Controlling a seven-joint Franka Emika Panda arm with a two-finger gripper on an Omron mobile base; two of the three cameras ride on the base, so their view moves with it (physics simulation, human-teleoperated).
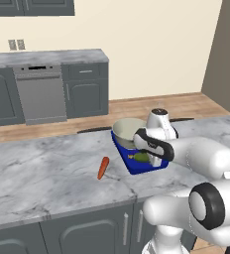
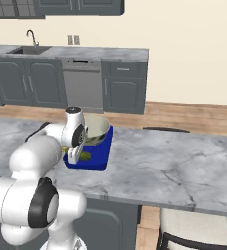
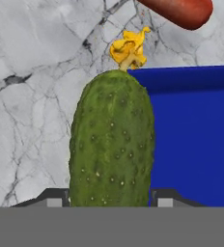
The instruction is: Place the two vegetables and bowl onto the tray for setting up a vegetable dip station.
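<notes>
The deep-blue tray (image 1: 145, 167) (image 2: 99, 157) lies on the marble island with the cream bowl (image 1: 127, 131) (image 2: 98, 128) on its far end. My gripper (image 1: 153, 161) (image 2: 75, 157) (image 3: 110, 198) reaches down over the tray's near end, shut on the dark green cucumber (image 3: 111, 149) (image 1: 140, 158) (image 2: 86, 156). Both fingertips press against the cucumber's sides, and it hangs along the tray's edge (image 3: 196, 140), half over blue and half over marble. The orange carrot (image 1: 103, 167) (image 3: 177, 10) lies on the bare counter to the left of the tray, apart from it.
The island counter (image 1: 42, 168) runs wide to the left and right of the tray, with its front edge close to the robot's base. Grey cabinets and a dishwasher (image 1: 40, 93) line the back wall. A chair (image 2: 193, 229) stands at the lower right.
</notes>
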